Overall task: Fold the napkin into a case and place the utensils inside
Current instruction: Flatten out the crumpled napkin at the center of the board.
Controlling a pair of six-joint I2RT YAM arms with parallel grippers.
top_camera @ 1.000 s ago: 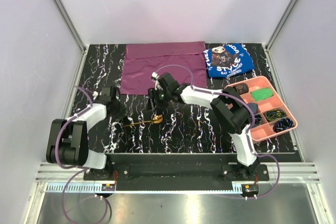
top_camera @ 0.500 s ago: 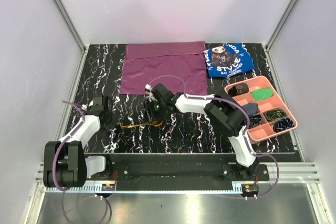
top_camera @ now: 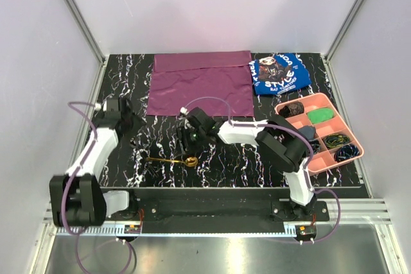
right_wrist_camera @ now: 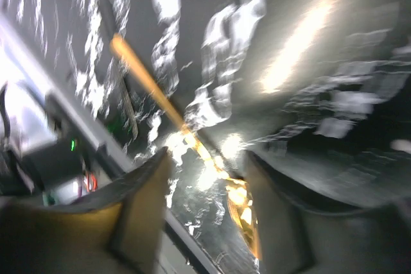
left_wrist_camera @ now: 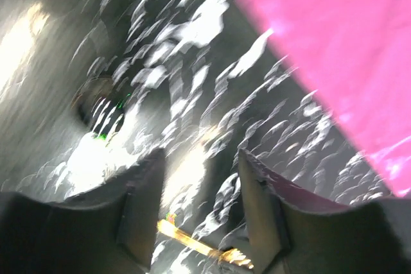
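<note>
Spoon-release step, I'd say: right gripper spread, straddling the gold spoon flat on the marble table, purple napkin half-folded farther back, left gripper spread, empty; next comes the napkin.

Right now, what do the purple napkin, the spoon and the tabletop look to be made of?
Napkin: woven cloth with a slight satin sheen, perhaps polyester; it lies flat with a folded band. Spoon: gold-coloured metal, polished; it glints in the right wrist view. Tabletop: black with white veining, marble-look, possibly printed.
</note>
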